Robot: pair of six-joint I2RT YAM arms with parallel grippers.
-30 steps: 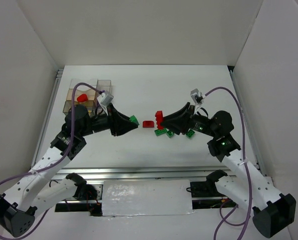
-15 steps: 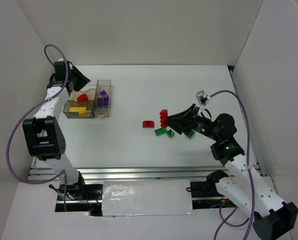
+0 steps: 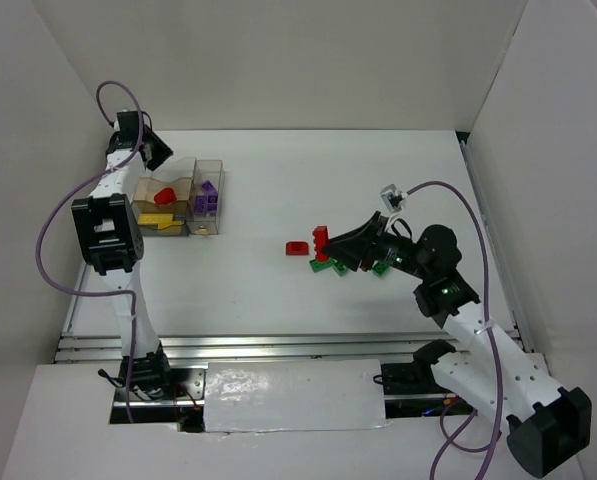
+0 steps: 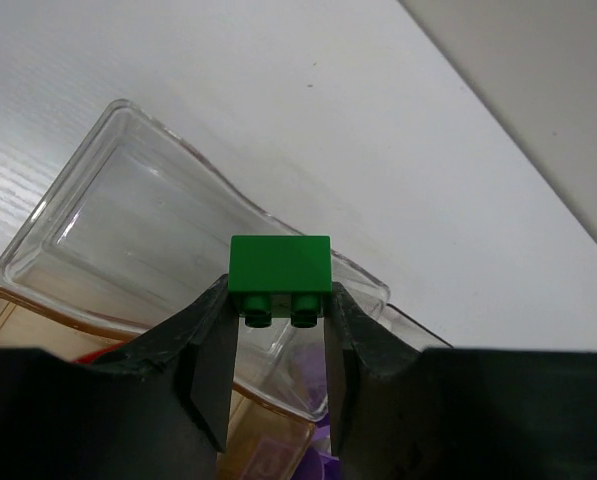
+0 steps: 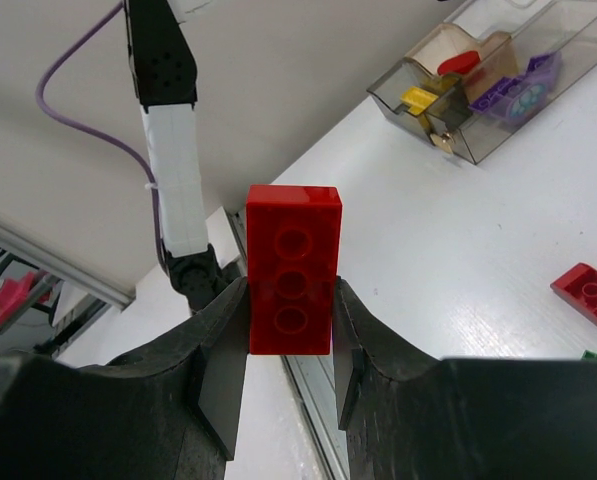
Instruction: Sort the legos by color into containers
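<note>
My left gripper [image 4: 280,300] is shut on a small green lego [image 4: 280,265] and holds it above the empty clear compartment [image 4: 168,240] of the container. In the top view this gripper [image 3: 156,152] is at the back left corner of the container [image 3: 178,195], which holds a red lego [image 3: 165,195], yellow legos [image 3: 156,218] and purple legos [image 3: 208,195]. My right gripper [image 3: 326,243] is shut on a long red lego [image 5: 293,270] and holds it upright above the table's middle. The container also shows far off in the right wrist view [image 5: 478,80].
A loose red rounded lego [image 3: 297,247] lies left of the right gripper; it also shows in the right wrist view [image 5: 588,295]. Green legos [image 3: 323,264] [image 3: 380,266] lie under and beside the right gripper. White walls stand on the left, back and right.
My left arm has swung from the table's middle to the far left with the green lego, now over the container. My right gripper has kept the red lego and shifted only slightly.
</note>
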